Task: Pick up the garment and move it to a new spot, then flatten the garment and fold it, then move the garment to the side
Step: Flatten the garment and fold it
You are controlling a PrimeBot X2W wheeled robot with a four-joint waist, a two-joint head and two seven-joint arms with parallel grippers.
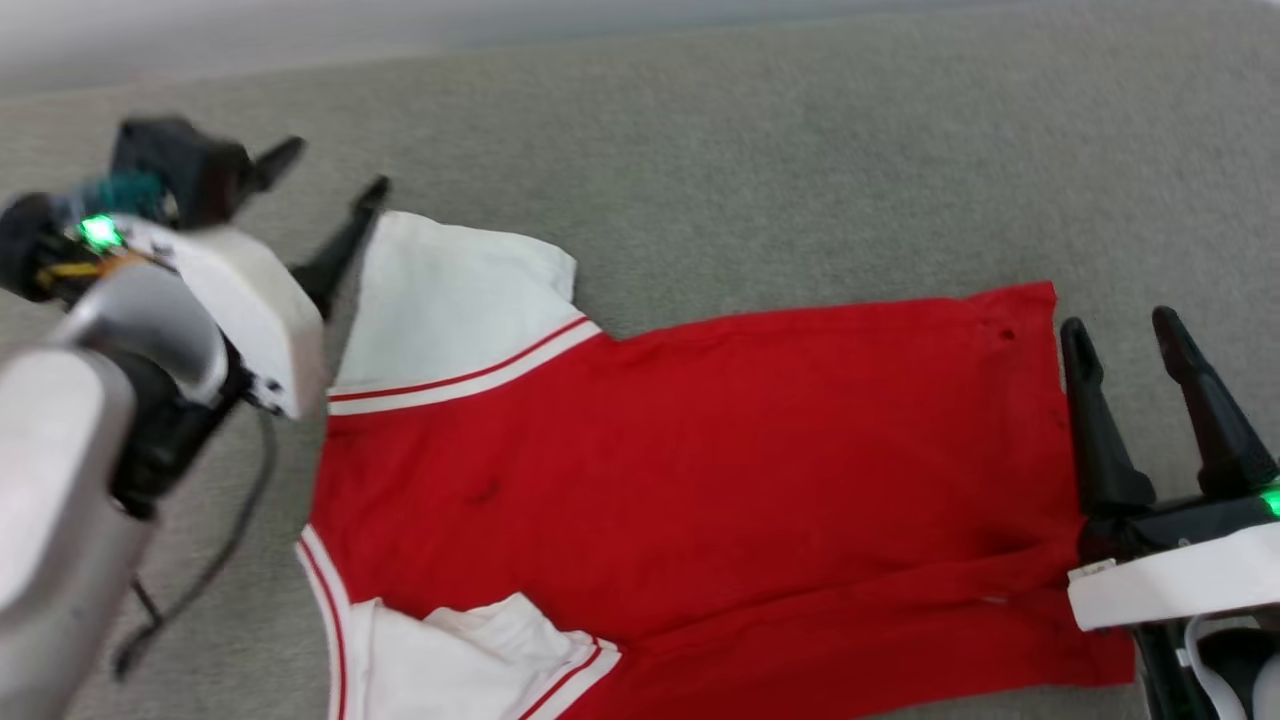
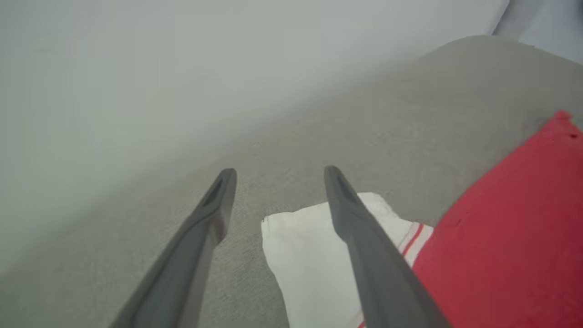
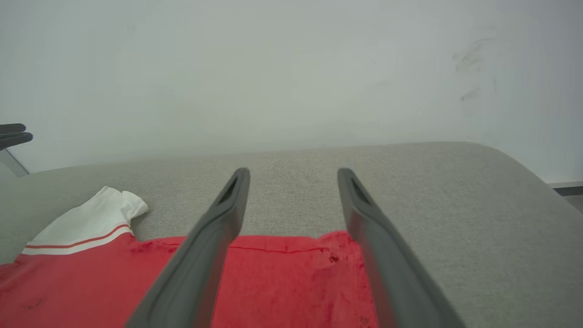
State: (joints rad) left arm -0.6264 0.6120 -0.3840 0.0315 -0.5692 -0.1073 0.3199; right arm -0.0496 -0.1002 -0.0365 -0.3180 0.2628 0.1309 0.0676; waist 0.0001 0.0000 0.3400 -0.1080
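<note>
**One red jersey T-shirt laid out, two spread grippers at its ends**

The garment (image 1: 700, 470) is a single red jersey T-shirt. It lies spread out on a grey fabric surface (image 1: 800, 150), its length running across the head view, shoulders to the robot's left and hem to its right. Its two white short sleeves show at the left end: the far sleeve (image 1: 450, 300) lies flat, and the near sleeve (image 1: 470, 660) is rumpled. Each joins the red body along red-and-white stripe trim.

The left gripper (image 1: 340, 163) is at the far sleeve with its two dark fingers spread wide. In the left wrist view (image 2: 278, 171) one finger crosses over the white cloth and the other is over bare grey fabric. The right gripper (image 1: 1118, 320) stands at the hem, its two fingers likewise spread and pinching nothing. The right wrist view (image 3: 294, 171) shows both over the hem's far corner. Neither gripper touches the cloth.

A white wall (image 3: 273, 68) rises behind the surface.
</note>
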